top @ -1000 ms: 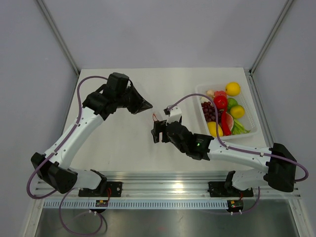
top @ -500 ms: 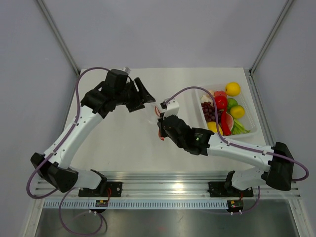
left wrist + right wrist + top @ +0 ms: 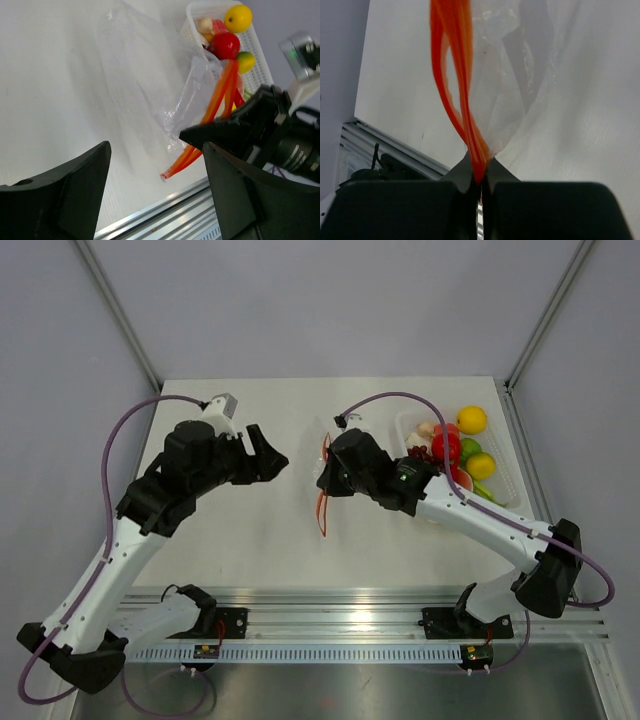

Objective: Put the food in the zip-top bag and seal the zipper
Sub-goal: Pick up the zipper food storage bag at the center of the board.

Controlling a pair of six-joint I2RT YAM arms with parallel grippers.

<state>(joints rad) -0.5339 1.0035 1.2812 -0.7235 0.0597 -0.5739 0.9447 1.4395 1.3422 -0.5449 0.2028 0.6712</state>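
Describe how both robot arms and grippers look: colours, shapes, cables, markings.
The left arm and right arm have white links, black joints and looping purple cables. The left gripper and right gripper have black wedge-shaped fingers. A green light marks the right wrist.

A white tabletop (image 3: 250,550) fills the middle of the top view; a white slotted tray (image 3: 514,490) sits on its far right part, close to the right edge; an aluminium rail (image 3: 340,602) runs along the near edge; grey walls (image 3: 320,300) stand behind and at both sides, with slanting metal posts (image 3: 115,310) at the back corners.
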